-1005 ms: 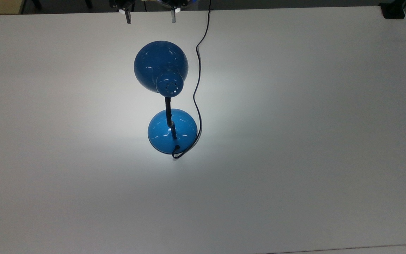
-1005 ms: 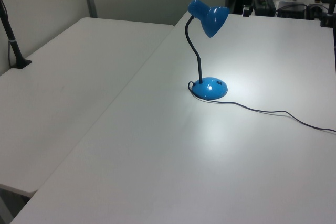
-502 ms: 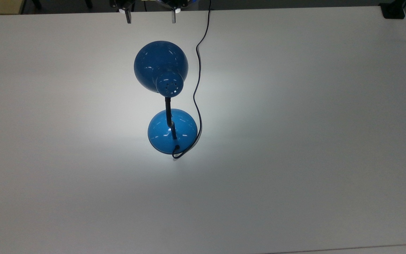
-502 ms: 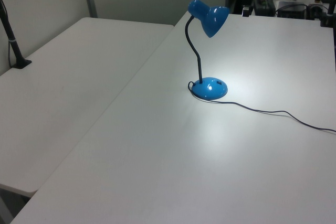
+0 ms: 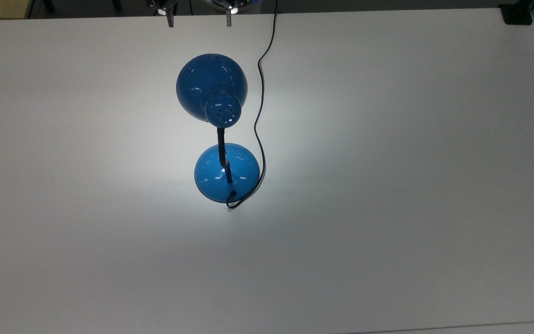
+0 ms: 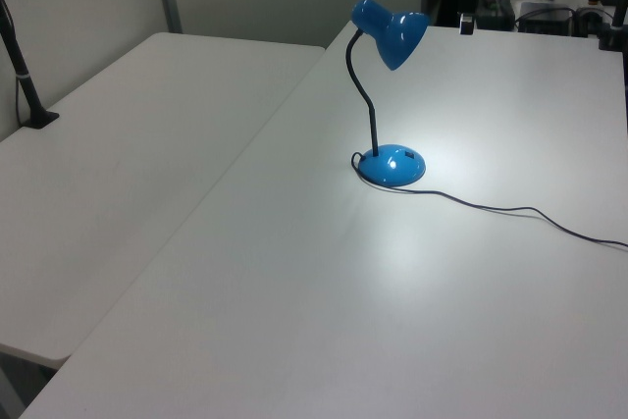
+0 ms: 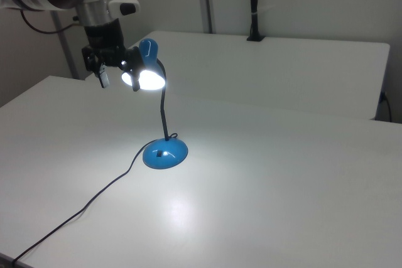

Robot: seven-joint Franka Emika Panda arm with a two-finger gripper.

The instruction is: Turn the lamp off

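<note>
The lamp is lit and casts a bright pool on the white table [image 5: 387, 185]. Its glossy blue shade [image 5: 211, 86] hangs over the table, joined by a thin black stem to the domed base [image 5: 226, 172]. In the right view the shade's mouth [image 7: 147, 78] glows above the base [image 7: 164, 154]. My gripper [image 5: 199, 21] is open at the top view's upper edge, beyond the shade and apart from it. In the right view the gripper [image 7: 119, 81] hovers just left of the shade at the same height, with nothing between its fingers. The left view has the lamp [image 6: 392, 165] mid-table.
The lamp's black cord [image 5: 260, 116] loops from the base and runs past the shade off the table's far edge. A black clamp [image 5: 517, 14] sits at the top view's upper right corner. A second table [image 6: 118, 144] with a black post [image 6: 29, 95] adjoins.
The gripper's fingertips have shifted slightly toward the top view's upper edge. The lamp has stayed in place and stayed lit.
</note>
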